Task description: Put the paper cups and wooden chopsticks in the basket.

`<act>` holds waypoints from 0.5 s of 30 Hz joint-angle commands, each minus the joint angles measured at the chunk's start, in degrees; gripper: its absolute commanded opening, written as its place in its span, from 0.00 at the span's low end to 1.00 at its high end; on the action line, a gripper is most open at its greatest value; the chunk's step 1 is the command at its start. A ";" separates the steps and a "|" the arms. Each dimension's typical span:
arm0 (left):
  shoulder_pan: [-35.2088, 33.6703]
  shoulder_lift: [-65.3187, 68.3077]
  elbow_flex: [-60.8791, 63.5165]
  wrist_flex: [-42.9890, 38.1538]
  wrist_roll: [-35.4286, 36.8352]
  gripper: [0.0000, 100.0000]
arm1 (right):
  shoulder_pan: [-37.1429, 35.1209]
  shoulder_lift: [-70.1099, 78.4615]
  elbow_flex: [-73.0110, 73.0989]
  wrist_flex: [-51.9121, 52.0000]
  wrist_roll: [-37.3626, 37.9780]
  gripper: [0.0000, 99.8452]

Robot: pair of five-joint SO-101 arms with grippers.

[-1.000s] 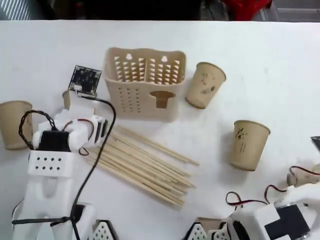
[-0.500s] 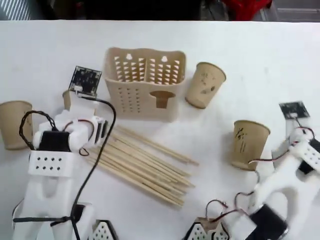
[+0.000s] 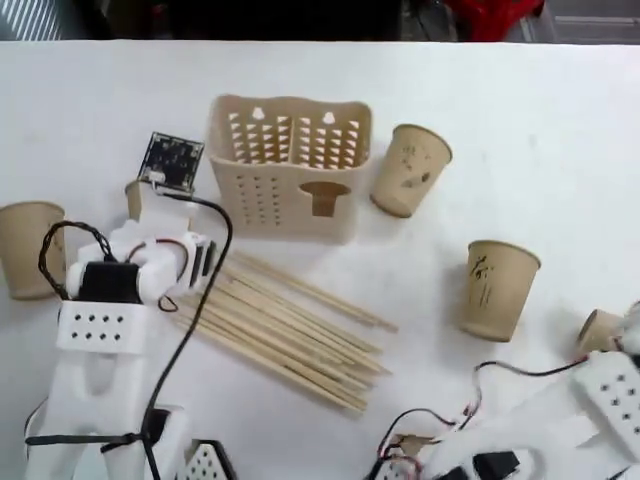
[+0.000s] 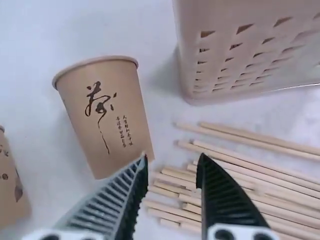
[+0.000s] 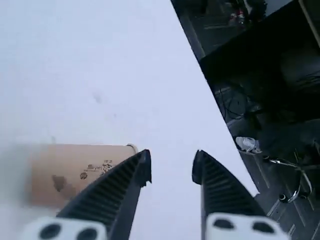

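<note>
Beneath the parted, empty fingers of the left gripper point(image 4: 172, 161), wooden chopsticks point(image 4: 250, 167); paper cup point(image 4: 105, 115) just beside.

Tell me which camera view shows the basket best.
The high view: the whole basket stands in it, open top and perforated front wall visible. The left wrist view gives a corner of one perforated wall. The right wrist view faces a paper cup and the table edge.

Five paper cups: one cup point(image 4: 102, 117) just ahead of the left gripper point(image 4: 172, 160), another cup point(image 3: 25, 250) off to its side, one cup point(image 5: 75, 172) lying beside the right gripper point(image 5: 171, 157), and a cup point(image 3: 410, 170) and a cup point(image 3: 495, 288) well apart from both. One basket point(image 3: 290, 165). One pile of wooden chopsticks point(image 3: 290, 325), too overlapped to count.
</note>
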 commanded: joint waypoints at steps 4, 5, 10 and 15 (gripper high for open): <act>-0.04 -1.19 -0.09 -1.05 -0.62 0.17 | 6.64 22.73 -5.89 -4.88 -0.09 0.18; -0.04 -1.19 -0.09 -1.05 -0.62 0.17 | 7.16 25.98 -7.21 -4.09 -0.09 0.18; -0.04 -1.19 -0.09 -1.05 -0.62 0.17 | 8.75 39.78 -12.92 -0.13 0.00 0.18; 0.04 -1.10 0.09 -1.85 -0.53 0.17 | 8.75 46.20 -14.51 6.81 3.87 0.18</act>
